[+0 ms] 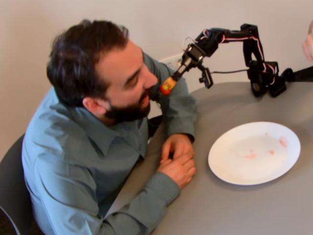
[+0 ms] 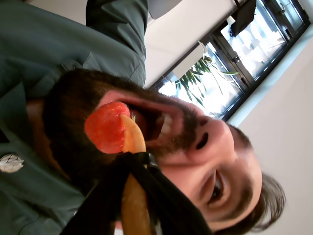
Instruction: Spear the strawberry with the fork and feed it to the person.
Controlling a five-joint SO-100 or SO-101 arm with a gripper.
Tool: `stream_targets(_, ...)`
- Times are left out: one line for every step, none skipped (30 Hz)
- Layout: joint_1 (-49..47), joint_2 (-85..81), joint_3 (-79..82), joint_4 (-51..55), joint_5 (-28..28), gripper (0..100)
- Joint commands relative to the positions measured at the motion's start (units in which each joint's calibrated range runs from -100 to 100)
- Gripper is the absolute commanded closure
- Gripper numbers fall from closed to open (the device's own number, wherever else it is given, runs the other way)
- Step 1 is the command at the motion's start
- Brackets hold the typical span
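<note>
The man (image 1: 98,93) with dark hair and beard leans over the table with his mouth open. The black arm reaches from the back right, and its gripper (image 1: 188,61) is shut on the orange-yellow fork (image 1: 168,84). The red strawberry (image 1: 165,89) sits on the fork's tines right at his lips. In the wrist view the strawberry (image 2: 107,127) is speared on the fork (image 2: 133,142) just in front of his open mouth (image 2: 149,120). The black fingers (image 2: 156,191) clamp the fork handle.
A white plate (image 1: 230,161) with faint pink juice smears lies on the grey round table (image 1: 254,210) at the right. The man's clasped hands (image 1: 177,159) rest at the table edge left of the plate. The arm's base (image 1: 264,78) stands at the table's far edge.
</note>
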Motion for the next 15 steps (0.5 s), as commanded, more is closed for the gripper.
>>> stream_targets(0.5, -3.3, -3.0, -0.6, 0.7, 99)
stream_targets(0.5, -3.4, -3.0, -0.6, 0.7, 99)
stream_targets(0.5, -3.6, -3.0, -0.3, 0.7, 99)
stream_targets(0.5, -3.6, -3.0, 0.1, 0.7, 99)
stream_targets(0.5, -3.6, -3.0, 0.2, 0.7, 99)
stream_targets(0.5, -3.6, -3.0, 0.2, 0.7, 99)
stream_targets(0.6, -3.6, -2.6, 0.3, 0.7, 99)
stream_targets(1.3, -3.6, -2.3, 0.4, 0.3, 99)
stream_targets(1.9, -3.7, -2.4, 1.8, 0.2, 99)
stream_targets(2.0, -3.7, -2.4, 2.5, 0.2, 99)
stream_targets(2.2, -3.7, -2.3, 2.6, 0.2, 99)
stream_targets(2.4, -3.6, -2.3, 1.7, 0.2, 99)
stream_targets(2.5, -3.6, -2.7, 1.7, 0.3, 99)
stream_targets(2.5, -3.6, -2.7, 1.7, 0.5, 99)
stream_targets(2.6, -3.6, -3.0, 1.7, 0.6, 99)
